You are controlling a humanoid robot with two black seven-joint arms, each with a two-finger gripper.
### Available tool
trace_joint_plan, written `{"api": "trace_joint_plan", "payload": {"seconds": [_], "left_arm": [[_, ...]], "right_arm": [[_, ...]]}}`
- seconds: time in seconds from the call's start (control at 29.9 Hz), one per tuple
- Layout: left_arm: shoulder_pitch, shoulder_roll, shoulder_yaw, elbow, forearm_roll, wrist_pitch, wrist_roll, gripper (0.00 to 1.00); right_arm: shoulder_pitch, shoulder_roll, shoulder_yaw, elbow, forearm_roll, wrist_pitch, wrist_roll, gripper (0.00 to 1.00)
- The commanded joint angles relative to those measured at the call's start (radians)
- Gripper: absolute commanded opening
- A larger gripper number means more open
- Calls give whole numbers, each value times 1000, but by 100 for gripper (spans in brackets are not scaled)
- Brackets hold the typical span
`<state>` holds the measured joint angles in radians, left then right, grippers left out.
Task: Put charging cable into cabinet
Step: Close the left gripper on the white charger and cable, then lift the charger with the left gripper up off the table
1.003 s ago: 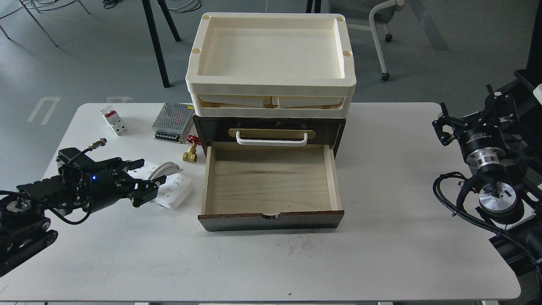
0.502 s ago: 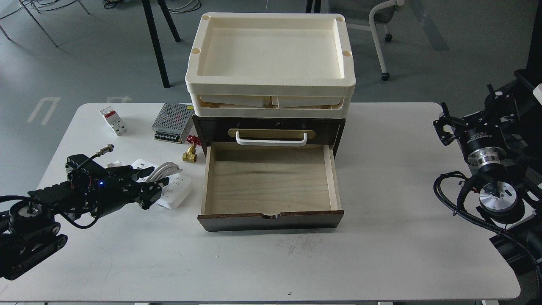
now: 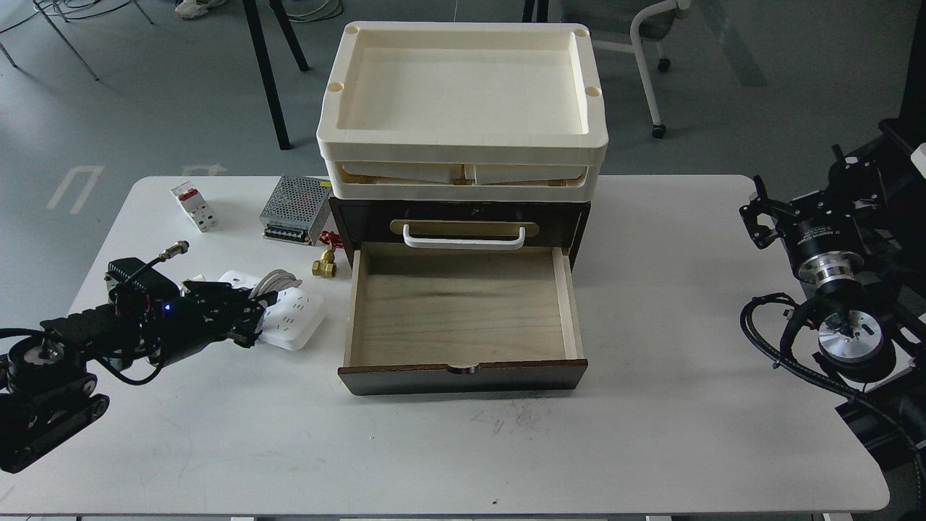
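The charging cable (image 3: pixel 298 318), a white power strip with its cord wound round the middle, lies on the white table left of the cabinet. My left gripper (image 3: pixel 249 316) reaches in from the left and its fingers are closed around the strip's middle, hiding its left half. The dark brown cabinet (image 3: pixel 463 378) stands at the table's centre, its lower drawer (image 3: pixel 459 304) pulled out with an empty light wood interior. The upper drawer with the white handle (image 3: pixel 463 239) is closed. My right gripper (image 3: pixel 756 217) hangs at the far right, away from everything, small and dark.
Stacked cream plastic trays (image 3: pixel 463 155) sit on top of the cabinet. A silver perforated metal box (image 3: pixel 295 210), a white-and-red breaker block (image 3: pixel 194 206) and a small brass fitting (image 3: pixel 324 266) lie behind the strip. Chair legs stand beyond the table (image 3: pixel 651 434).
My left gripper stayed over the power strip and its fingers closed from wide open onto the strip's middle. The strip shifted slightly up and left. The right arm stayed still.
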<state>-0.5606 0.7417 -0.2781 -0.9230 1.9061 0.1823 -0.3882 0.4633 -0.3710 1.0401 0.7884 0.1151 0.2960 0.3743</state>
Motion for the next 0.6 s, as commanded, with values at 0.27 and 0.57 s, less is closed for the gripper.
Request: {"api": "trace_joint_plan", "payload": {"seconds": [0.27,0.57], "left_arm": [[-33,228,-36,-194,-130,-4,-21,11],[-148,363,-52,-214,-200,-6,-57,10]], "right_arm": [[0,1,0,0,0,0,0,100],[0,3,0,2,0,0,0,100]]}}
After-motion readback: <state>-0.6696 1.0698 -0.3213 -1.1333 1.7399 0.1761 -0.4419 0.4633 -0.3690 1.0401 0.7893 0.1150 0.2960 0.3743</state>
